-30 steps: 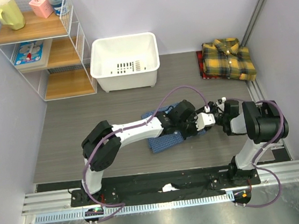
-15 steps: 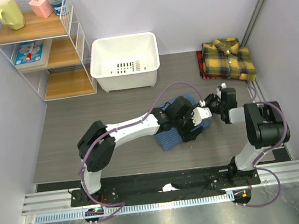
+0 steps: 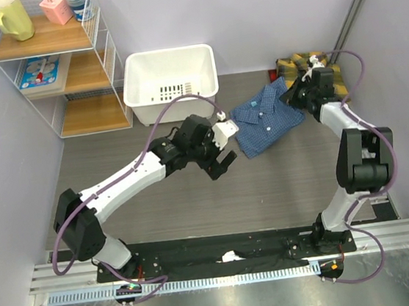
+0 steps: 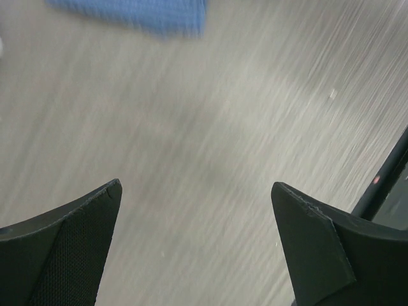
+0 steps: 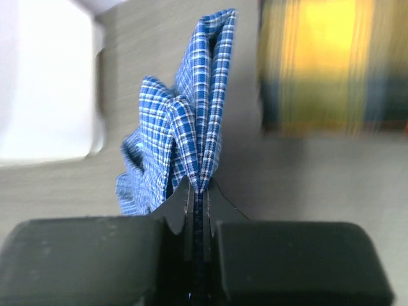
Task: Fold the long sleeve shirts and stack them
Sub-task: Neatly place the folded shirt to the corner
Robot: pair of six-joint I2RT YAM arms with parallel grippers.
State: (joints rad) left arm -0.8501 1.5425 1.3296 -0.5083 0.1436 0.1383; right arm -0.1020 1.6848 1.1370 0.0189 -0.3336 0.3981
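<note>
Blue shirt point(image 5: 197, 127) cloth sits clamped between the shut fingers of the right end effector point(image 5: 199, 191), several folded layers caught together at one edge, which looks like a grip meant to keep the fold from opening while the garment is taken toward the stack. From above, the right end effector point(image 3: 292, 99) holds the far right corner of the blue shirt point(image 3: 266, 119), and the rest of the garment spreads toward the middle of the worktop point(image 3: 117, 163); whether it rests there or hangs just clear I cannot tell

Beyond that corner lies the yellow plaid shirt point(image 3: 338, 82), folded in the far right corner and seemingly the top of the stack, on a red shirt; the right arm crosses over it and hides part of it, so the landing spot is only partly readable

Left end effector point(image 3: 221, 160) is released, jaws wide apart over bare worktop, just off the blue shirt's near left edge and touching nothing; its wrist view shows only a strip of blue at the top

A white tub point(image 3: 167, 54) stands near the shirt's far left side, and a wire shelf rack point(image 3: 55, 74) is well apart on the left; neither lies between the two shirts
</note>
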